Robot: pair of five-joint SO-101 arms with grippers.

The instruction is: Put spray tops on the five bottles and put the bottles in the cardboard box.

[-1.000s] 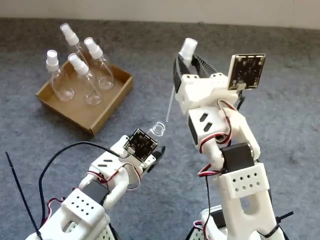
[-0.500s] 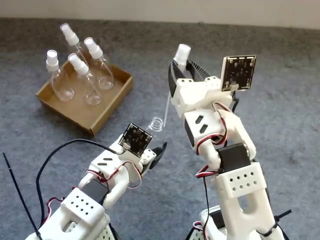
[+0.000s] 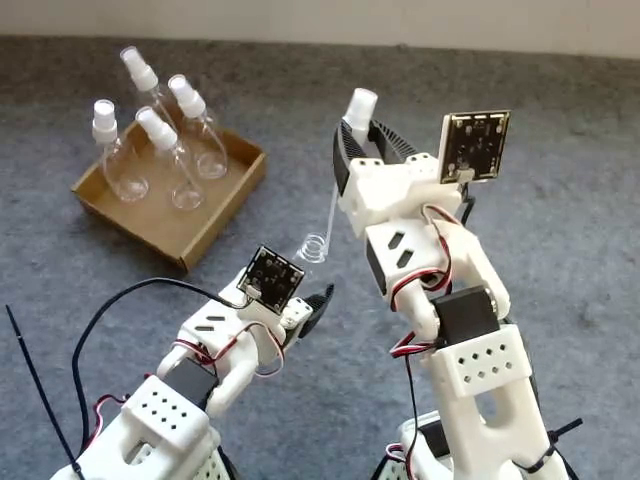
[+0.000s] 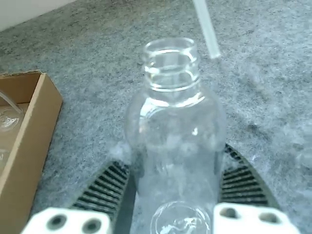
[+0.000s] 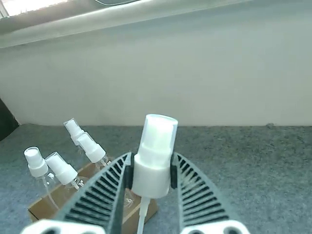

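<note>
Gripping one clear uncapped bottle (image 4: 171, 122) near centre: left gripper (image 4: 175, 185) closing on its round body, threaded neck open. Right gripper (image 5: 151, 170) clamping one white spray top (image 5: 155, 146), thin tube (image 3: 331, 212) hanging, tip just beside bottle mouth. Four capped bottles (image 3: 165, 150) sitting in shallow cardboard box (image 3: 218, 225), far left, on grey carpet (image 3: 560, 200).

1. Bottle (image 4: 173, 136): clear, looks plastic; glossy, smooth, with bright highlights on the shoulder and the threaded neck.
2. Spray top (image 5: 153, 161): white plastic, smooth, soft sheen; its cap is translucent. Dip tube (image 4: 204, 27): translucent plastic.
3. Cardboard box (image 3: 228, 205): brown paperboard, matt, raw cut edges.
4. Table cover (image 3: 560, 220): grey cloth, fuzzy, felt-like, matt.
5. Left gripper (image 4: 173, 161), right gripper (image 5: 152, 161): fingers (image 5: 102, 195) black, ribbed, matt plastic; housings white, matt plastic.
</note>
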